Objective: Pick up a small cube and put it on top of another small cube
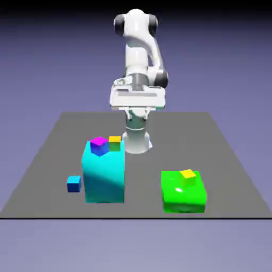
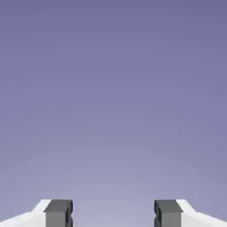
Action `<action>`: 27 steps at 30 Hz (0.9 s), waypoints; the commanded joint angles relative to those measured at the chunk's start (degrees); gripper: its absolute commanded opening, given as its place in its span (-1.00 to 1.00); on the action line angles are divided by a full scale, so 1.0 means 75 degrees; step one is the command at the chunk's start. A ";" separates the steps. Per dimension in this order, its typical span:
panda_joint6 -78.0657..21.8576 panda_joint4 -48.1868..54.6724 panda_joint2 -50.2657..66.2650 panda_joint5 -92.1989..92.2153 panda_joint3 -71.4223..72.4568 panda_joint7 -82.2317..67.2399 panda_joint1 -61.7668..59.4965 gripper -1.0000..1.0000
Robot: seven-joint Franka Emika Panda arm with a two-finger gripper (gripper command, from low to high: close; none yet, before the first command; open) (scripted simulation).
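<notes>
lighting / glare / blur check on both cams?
Exterior view: bright, near blown-out white on the arm; small glare spots on the green block; cyan block shades brighter to duller, no clear highlight; no obvious cast shadows on the table. Hand view: only a smooth backdrop gradient behind the open gripper, no glare; nothing there to judge background focus by.
</notes>
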 commanded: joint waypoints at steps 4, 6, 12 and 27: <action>-0.0720 0.0649 0.0929 -0.0152 -0.1108 0.0500 0.0236 0.00; -0.1134 0.0999 0.1445 -0.0157 -0.1661 0.0754 0.0323 0.00; -0.2377 0.2050 0.2991 -0.0171 -0.3323 0.1516 0.0583 0.00; -0.6200 0.4264 0.6884 0.3511 -0.4675 0.2339 -0.0821 0.00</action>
